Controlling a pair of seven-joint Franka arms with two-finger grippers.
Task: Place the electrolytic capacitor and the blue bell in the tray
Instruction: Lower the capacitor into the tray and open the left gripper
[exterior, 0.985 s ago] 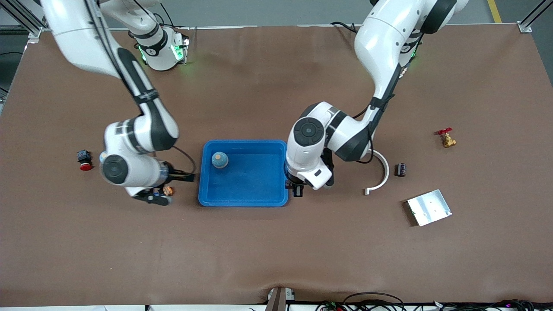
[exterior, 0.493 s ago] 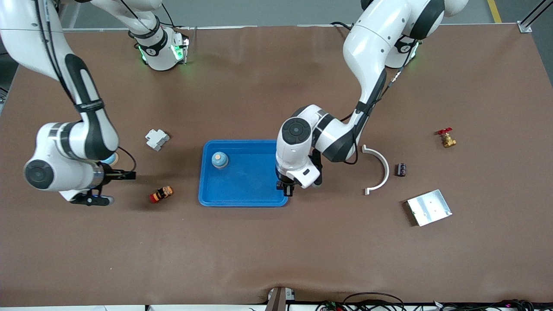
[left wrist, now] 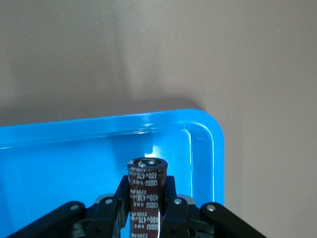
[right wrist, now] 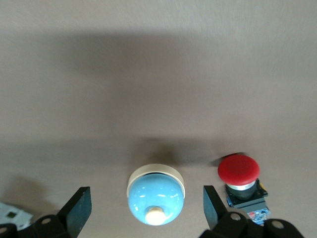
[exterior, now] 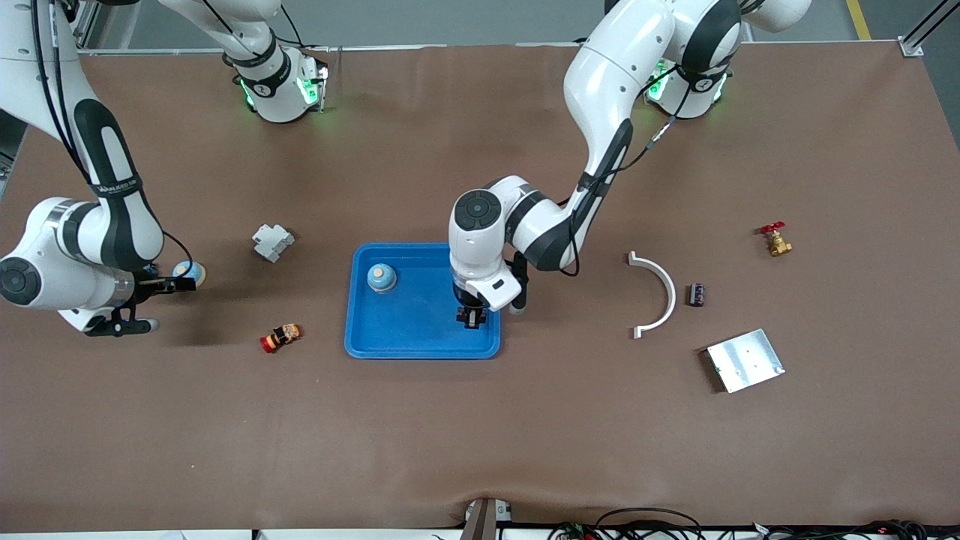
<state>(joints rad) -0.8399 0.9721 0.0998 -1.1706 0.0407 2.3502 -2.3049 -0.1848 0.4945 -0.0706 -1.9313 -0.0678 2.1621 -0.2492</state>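
Gone from beside the tray (exterior: 360, 345), out to the table's right-arm end: right gripper (exterior: 161, 286) now hanging over bare table there, fingers (right wrist: 77, 208) spread wide, gripping nothing. Straight under those open fingers, a light-blue bell (right wrist: 156, 194) on a cream base, with a red push button (right wrist: 239, 171) just beside it. Uncovered by that retreat, a small white block (exterior: 271, 241) and a little red-and-orange part (exterior: 280, 337), both between that gripper and the tray. Meanwhile left gripper (exterior: 469, 316) shifted from the tray's rim to over the tray floor, clamped tight on the capacitor (left wrist: 146, 191), brown sleeve with white print, held upright in the air. Second bell (exterior: 382, 277) already in the tray, well apart from the capacitor, toward the right arm's end. Out toward the left arm's end: white curved bracket (exterior: 657, 294), small dark component (exterior: 697, 294), silver plate (exterior: 745, 360), brass valve (exterior: 775, 239).
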